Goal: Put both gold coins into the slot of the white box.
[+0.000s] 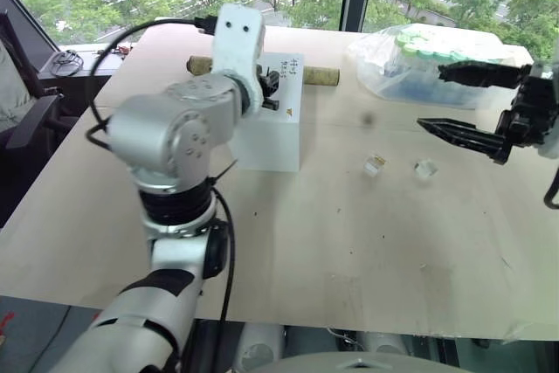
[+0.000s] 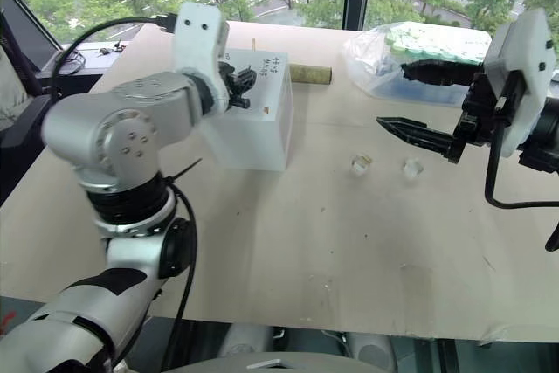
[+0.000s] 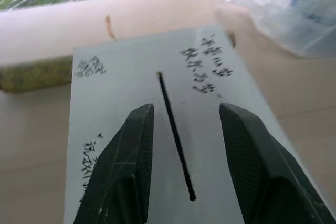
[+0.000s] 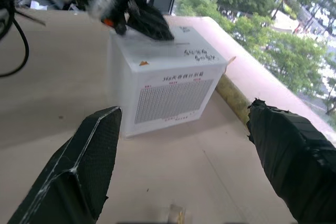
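The white box [image 2: 255, 124] stands on the bench [image 2: 297, 242] toward its far left part, and everything here is placed from it. The left gripper [image 3: 186, 124] hangs just over the box's top face with its jaws partly apart, one black finger [image 3: 123, 166] on each side of the slot [image 3: 175, 135], which runs as a thin black line between them; nothing shows between the fingers, and whether they touch the top I cannot tell. Both gold coins are out on the bench. The right gripper [image 2: 410, 98] is well to the right of the box, raised above the bench, its jaws spread wide and empty, pointing back toward the box. Between that gripper and the box, on the bench, lie the coins, two small clear blocks [image 2: 359, 164], near each other and apart from the box. Behind the box, touching or just beside its far edge, lies an olive-brown roll [image 2: 312, 73]. Farther right of the box, at the far edge of the bench by the window, sits a clear bag of green-capped tubes [image 2: 419, 54]. In front of the box the bench is bare up to its near edge, and the box's left side is well away from the bench's left edge.
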### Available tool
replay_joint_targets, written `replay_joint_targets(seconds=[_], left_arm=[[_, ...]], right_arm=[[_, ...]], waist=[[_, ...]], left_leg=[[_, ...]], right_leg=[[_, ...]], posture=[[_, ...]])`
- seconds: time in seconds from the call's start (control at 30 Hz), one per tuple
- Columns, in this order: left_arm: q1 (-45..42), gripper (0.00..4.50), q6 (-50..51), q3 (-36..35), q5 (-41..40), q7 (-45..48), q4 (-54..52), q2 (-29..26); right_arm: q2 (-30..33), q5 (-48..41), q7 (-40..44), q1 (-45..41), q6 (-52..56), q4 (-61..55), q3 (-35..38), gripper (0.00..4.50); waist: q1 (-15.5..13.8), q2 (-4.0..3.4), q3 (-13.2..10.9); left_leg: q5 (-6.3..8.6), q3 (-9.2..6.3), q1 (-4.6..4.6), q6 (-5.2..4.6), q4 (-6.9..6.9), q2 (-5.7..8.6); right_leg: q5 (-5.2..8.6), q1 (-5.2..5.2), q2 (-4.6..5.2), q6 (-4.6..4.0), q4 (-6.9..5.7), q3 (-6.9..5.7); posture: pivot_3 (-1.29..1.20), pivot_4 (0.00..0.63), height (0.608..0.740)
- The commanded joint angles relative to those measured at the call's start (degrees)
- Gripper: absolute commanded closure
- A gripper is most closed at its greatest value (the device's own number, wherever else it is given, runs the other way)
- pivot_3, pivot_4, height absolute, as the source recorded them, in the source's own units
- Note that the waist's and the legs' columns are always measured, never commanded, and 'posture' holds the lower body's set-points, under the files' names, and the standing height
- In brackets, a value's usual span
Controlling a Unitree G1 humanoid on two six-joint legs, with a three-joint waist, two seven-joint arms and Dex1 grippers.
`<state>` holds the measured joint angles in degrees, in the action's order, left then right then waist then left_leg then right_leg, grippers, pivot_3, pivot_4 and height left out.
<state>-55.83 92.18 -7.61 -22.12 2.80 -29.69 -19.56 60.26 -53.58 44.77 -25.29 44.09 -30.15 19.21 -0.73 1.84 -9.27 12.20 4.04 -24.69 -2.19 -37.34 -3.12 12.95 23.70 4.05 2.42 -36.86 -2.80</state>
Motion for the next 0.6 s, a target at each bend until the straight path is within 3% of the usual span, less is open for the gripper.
replay_joint_targets(seconds=[0.03,0.17,0.27,0.37,0.43,0.47,0.53,0.6], left_arm=[[6.7,2.44,-11.8,-4.6,-6.8,13.2,-11.3,-6.2],[17.0,2.44,-14.5,-18.1,-24.0,29.0,-14.2,-7.5],[29.4,2.44,-21.3,-18.4,-27.1,41.3,-15.9,-15.6],[36.5,1.6,-26.3,-19.0,-32.2,49.4,-14.6,-18.7],[40.3,0.73,-34.0,-15.1,-27.0,52.7,-13.8,-21.1],[41.6,0.09,-36.6,-13.6,-25.5,53.4,-13.8,-21.9],[42.1,0.0,-39.6,-12.0,-24.3,53.5,-11.9,-22.4],[40.9,0.0,-40.7,-10.6,-25.3,53.0,-9.8,-22.2]], right_arm=[[0.4,2.0,-2.1,2.1,0.6,-2.8,0.3,0.36],[-2.4,2.0,-7.6,3.9,5.0,-3.1,-3.8,0.36],[-6.1,7.6,-13.6,4.4,7.1,-0.7,-10.1,0.36],[-10.2,14.7,-17.3,4.3,5.9,3.2,-16.4,0.36],[-13.3,18.2,-19.3,4.1,5.4,5.8,-19.4,0.89],[-14.2,19.1,-19.6,4.3,5.4,6.4,-19.6,1.48],[-15.7,22.0,-20.2,3.7,4.5,7.5,-21.6,1.95],[-17.2,25.2,-21.2,2.8,3.8,9.1,-23.3,2.93]], waist=[[0.1,-0.02,0.0],[-0.3,-0.02,0.0],[0.3,0.03,0.1],[0.0,0.02,0.1],[-0.2,0.0,0.1],[-0.2,0.0,0.1],[-0.4,-0.08,0.1],[-0.2,-0.09,0.1]], left_leg=[[0.0,0.02,0.02,0.01,0.01,-0.01],[-0.1,0.04,0.02,0.17,-0.07,-0.06],[0.0,0.04,0.1,0.0,-0.13,-0.01],[0.0,0.12,0.14,0.0,-0.14,-0.01],[0.0,0.08,0.11,-0.01,-0.17,0.0],[0.01,0.09,0.12,-0.01,-0.17,0.02],[0.0,0.08,0.03,-0.03,-0.17,0.08],[0.01,0.08,0.05,-0.04,-0.17,0.09]], right_leg=[[0.0,0.0,0.0,0.0,0.0,0.02],[0.0,0.0,0.01,-0.02,-0.03,0.03],[0.01,-0.08,0.03,-0.06,-0.05,0.02],[0.11,-0.05,0.01,-0.25,-0.13,0.13],[0.13,-0.02,0.01,-0.29,-0.17,0.07],[0.14,-0.04,0.01,-0.3,-0.16,0.04],[0.14,-0.01,-0.01,-0.3,-0.16,0.12],[0.14,-0.02,-0.02,-0.29,-0.15,0.21]], posture=[[0.0,0.15,0.74],[0.0,0.15,0.74],[0.0,0.15,0.74],[0.0,0.15,0.74],[0.0,0.15,0.74],[0.0,0.15,0.74],[0.0,0.15,0.74],[0.0,0.15,0.74]])
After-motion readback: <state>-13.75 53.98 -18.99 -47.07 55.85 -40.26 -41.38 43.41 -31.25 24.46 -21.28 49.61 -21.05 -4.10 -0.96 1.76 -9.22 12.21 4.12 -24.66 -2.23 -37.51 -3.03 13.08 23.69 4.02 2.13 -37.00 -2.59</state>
